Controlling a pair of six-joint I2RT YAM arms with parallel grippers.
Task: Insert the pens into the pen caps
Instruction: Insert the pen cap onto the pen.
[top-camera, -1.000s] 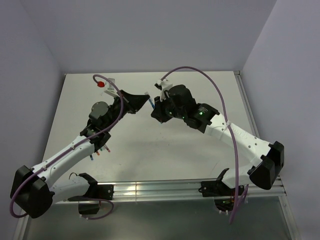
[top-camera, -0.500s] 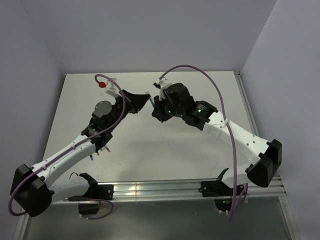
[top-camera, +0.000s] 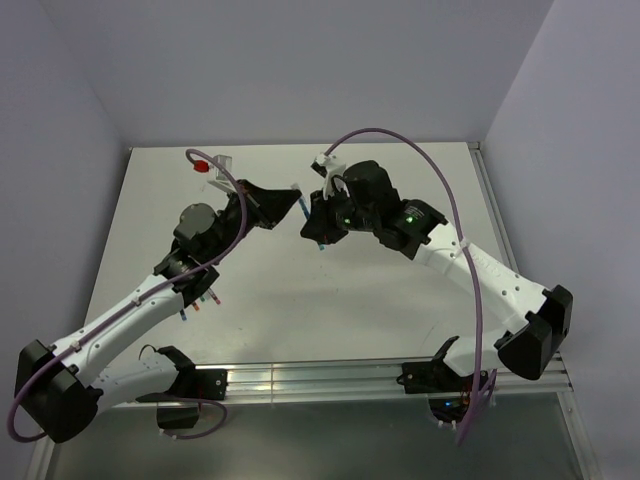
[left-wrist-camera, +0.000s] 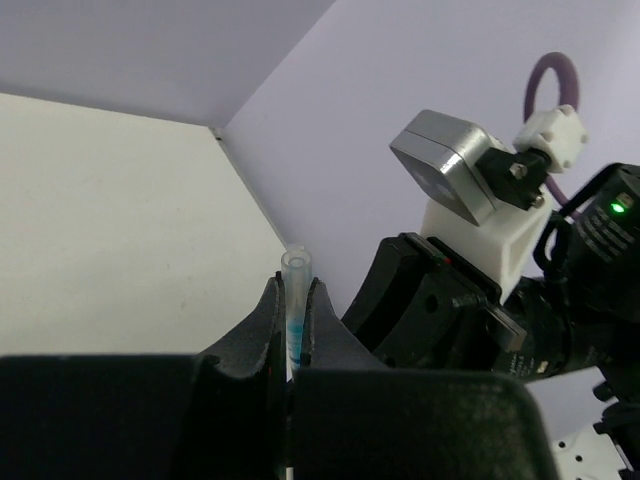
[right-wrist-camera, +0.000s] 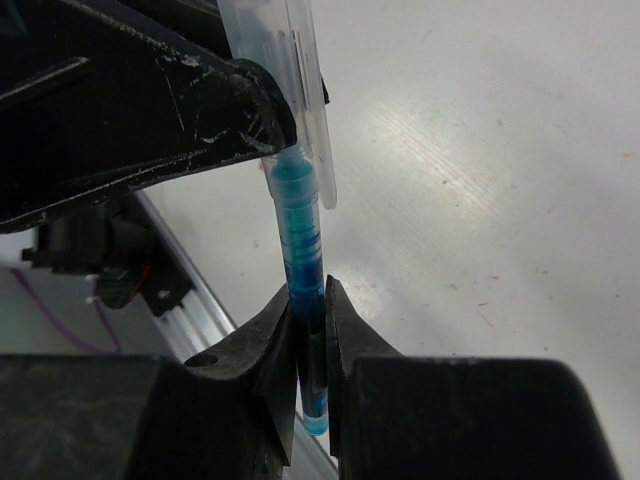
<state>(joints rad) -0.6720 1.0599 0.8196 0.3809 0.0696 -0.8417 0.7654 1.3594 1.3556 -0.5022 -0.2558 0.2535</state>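
My left gripper (left-wrist-camera: 293, 300) is clenched on a clear cap (left-wrist-camera: 296, 268), which stands upright between the fingers with its open mouth showing above them and a blue tint lower down. My right gripper (right-wrist-camera: 308, 322) is clamped on a blue pen (right-wrist-camera: 300, 235). The fingers pinch the pen low on its barrel, and a short blue end pokes out past them. The pen's other end sits in the cap, so the two parts line up in mid-air between my wrists, above the middle of the far half of the counter (top-camera: 360, 310).

The counter is a pale, off-white sheet. Close up it shows faint scuffs and a few tiny red and blue specks. Along its near edge runs a silver rail (top-camera: 320, 378), where both my bases are bolted. Plain lavender walls (top-camera: 300, 70) close the counter in at the back and on both sides, and they meet in a corner seen from my left wrist.

Four loose pens (top-camera: 196, 307) lie side by side on the counter, just beside my left forearm and well apart from the held pen. The small red thing and the pale thing next to it are part of the camera mount and cable on my left wrist.
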